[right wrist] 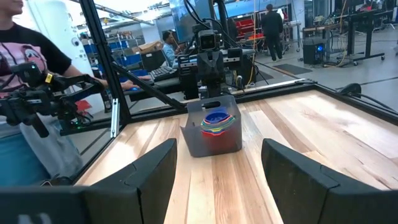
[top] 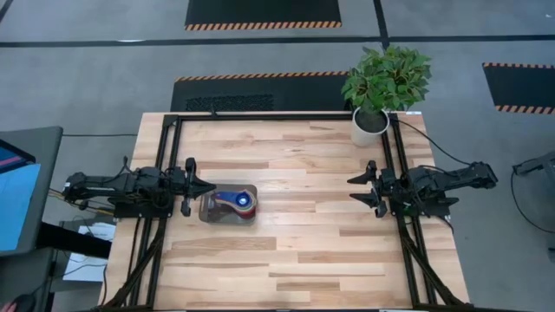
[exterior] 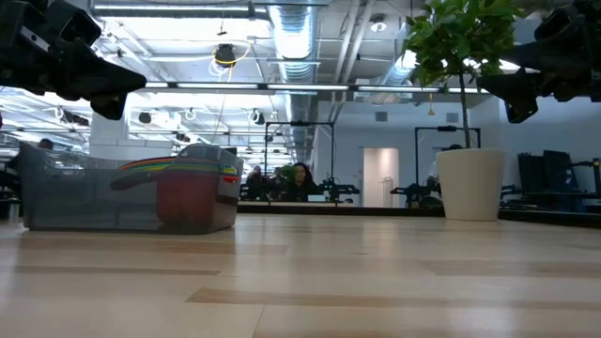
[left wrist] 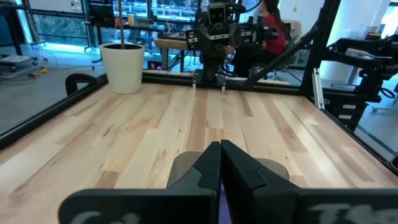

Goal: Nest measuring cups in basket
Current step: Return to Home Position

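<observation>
The dark grey translucent basket (top: 228, 204) stands on the wooden table near its left side, with the measuring cups (top: 239, 201) stacked one inside another in it. In the right wrist view the stack (right wrist: 217, 124) shows blue on top with yellow, green, red and orange rims; the low view shows the basket (exterior: 122, 192) with cup handles showing through its wall. My left gripper (top: 205, 185) is shut, level, just left of the basket and above the table. My right gripper (top: 354, 189) stands open at the table's right side, pointing toward the basket.
A white pot with a green plant (top: 373, 120) stands at the table's far right corner. A black frame (top: 260, 116) runs along the table's edges. Bare wood lies between basket and right gripper. People show in the room beyond the table.
</observation>
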